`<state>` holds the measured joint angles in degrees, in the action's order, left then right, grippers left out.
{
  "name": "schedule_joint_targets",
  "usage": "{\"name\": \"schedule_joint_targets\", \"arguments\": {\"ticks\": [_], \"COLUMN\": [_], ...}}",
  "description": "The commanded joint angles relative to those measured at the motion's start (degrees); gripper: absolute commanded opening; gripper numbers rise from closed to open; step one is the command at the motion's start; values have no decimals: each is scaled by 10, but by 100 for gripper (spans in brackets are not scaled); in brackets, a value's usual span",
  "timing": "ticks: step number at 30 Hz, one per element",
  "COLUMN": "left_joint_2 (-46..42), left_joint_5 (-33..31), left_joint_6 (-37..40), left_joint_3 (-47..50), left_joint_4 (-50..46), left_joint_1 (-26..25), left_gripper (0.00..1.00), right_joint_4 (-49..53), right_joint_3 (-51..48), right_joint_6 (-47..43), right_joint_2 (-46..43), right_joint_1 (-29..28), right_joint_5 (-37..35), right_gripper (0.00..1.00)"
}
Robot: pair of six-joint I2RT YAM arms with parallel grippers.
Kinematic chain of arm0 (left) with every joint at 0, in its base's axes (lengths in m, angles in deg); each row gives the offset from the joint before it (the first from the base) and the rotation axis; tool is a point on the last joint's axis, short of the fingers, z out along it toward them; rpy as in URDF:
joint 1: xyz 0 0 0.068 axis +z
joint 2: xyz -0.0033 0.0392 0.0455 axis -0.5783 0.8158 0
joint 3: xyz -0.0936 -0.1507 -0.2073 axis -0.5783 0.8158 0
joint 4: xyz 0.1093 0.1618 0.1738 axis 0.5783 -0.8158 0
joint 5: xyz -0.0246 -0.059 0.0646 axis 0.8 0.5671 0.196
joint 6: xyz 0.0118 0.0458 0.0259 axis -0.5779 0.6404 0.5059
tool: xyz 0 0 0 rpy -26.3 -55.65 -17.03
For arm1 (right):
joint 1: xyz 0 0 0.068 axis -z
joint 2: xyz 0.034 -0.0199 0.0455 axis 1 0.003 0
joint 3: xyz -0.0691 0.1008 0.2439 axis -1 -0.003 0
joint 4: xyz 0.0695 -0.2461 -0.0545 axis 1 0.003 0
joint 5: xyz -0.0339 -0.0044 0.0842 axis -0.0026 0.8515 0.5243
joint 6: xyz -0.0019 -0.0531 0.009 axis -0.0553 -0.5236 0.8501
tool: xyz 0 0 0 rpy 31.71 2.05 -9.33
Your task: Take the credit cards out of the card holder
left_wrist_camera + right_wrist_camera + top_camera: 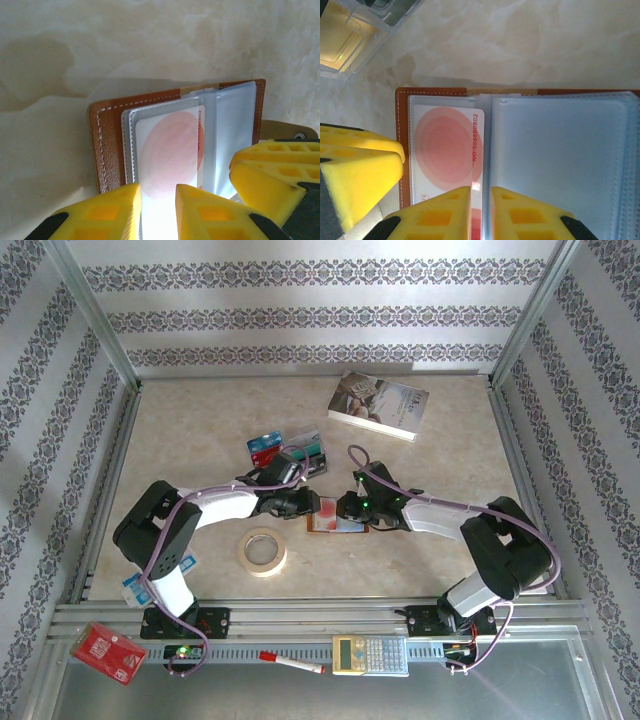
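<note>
The open brown leather card holder (337, 520) lies on the pale marbled table (450, 440) between the two arms, its clear plastic sleeves (555, 165) fanned out. One white card with a pale red disc (445, 145) sits in the sleeve next to the stitched cover. A few loose coloured cards (265, 448) lie on the table beyond the left arm, so we judge the job partly done.

The right claw (480, 190) stands slightly open over the middle of the holder, with something thin in the narrow slot between its yellow fingers. The left claw (157, 187) straddles the leaf carrying the card, with a wider gap.

For this step we would have one claw pin the leather cover flat. The other should take the card alone and draw it straight out of the sleeve's open side. Pulling at an angle would likely drag the whole leaf or lift the holder.

We cannot tell whether either claw truly pinches. Glare whitens the left claw's gap, and the right claw's slot hides whether card, sleeve or both sit in it. The sleeves run off the edge of the right wrist view, so further cards may sit there unseen. From above, the arms cover much of the holder.
</note>
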<state>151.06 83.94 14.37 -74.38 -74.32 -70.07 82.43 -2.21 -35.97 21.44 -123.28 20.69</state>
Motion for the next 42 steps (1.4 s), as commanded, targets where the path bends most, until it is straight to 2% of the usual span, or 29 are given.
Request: {"name": "schedule_joint_targets", "arguments": {"ticks": [1, 8, 19, 42], "left_joint_2": [11, 27, 36, 57], "left_joint_5": [-3, 5, -20, -17], "left_joint_6": [11, 9, 18, 14], "left_joint_3": [-23, -25, -11, 6], "left_joint_4": [-29, -24, -42, -32], "left_joint_1": [2, 2, 2, 2], "left_gripper": [25, 21, 17, 17], "right_joint_4": [-30, -36, -33, -34], "right_joint_3": [18, 21, 22, 34], "right_joint_6": [8, 14, 13, 6], "right_joint_2": [17, 33, 55, 75], "right_joint_1": [6, 8, 9, 12], "right_joint_5": [23, 24, 24, 63], "right_gripper": [18, 17, 19, 18]}}
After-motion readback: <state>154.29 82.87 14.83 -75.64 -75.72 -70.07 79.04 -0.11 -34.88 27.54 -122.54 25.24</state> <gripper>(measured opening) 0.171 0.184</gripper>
